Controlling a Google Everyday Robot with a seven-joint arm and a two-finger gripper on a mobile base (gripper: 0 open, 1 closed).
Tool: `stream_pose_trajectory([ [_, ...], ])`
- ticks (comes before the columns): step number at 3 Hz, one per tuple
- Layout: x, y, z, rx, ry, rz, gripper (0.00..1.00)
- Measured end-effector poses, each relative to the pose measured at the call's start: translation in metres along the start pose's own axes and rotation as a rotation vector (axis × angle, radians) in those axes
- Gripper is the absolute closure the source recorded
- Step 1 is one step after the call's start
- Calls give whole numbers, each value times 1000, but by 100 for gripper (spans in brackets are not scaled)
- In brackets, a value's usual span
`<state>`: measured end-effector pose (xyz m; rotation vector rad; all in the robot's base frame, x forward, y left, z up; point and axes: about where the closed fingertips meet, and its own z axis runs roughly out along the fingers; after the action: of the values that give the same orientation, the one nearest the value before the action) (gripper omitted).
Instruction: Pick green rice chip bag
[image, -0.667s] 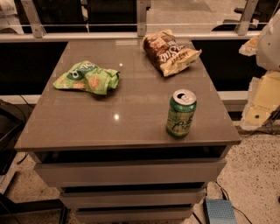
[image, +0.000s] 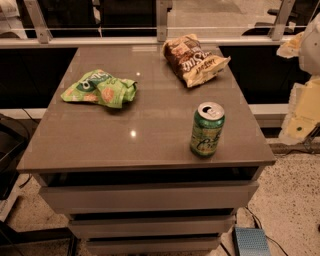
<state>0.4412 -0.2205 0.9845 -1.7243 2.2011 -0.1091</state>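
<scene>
Only the gripper has shifted slightly since a moment ago: the table (image: 150, 145) is carrying the same spread, and the gripper (image: 304, 107) is still hanging at the right edge of view, past the table's right side. Open or closed, I cannot tell. The green rice chip bag (image: 100, 89) is lying flat at back left, well apart from the gripper, across the whole tabletop. Counting: one table, two bags, the other being a brown chip bag (image: 195, 60) at back right, and one green can (image: 207, 129) standing upright at front right.
</scene>
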Motion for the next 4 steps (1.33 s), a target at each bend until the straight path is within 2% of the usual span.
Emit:
stream_pose_trajectory([
  [1, -23, -17, -1, -23, -89, -18, 0],
  [2, -74, -20, 13, -63, -207, -48, 0],
  [3, -127, -10, 48, -123, -312, -66, 0],
  [4, -165, 2, 83, -161, -418, -57, 0],
])
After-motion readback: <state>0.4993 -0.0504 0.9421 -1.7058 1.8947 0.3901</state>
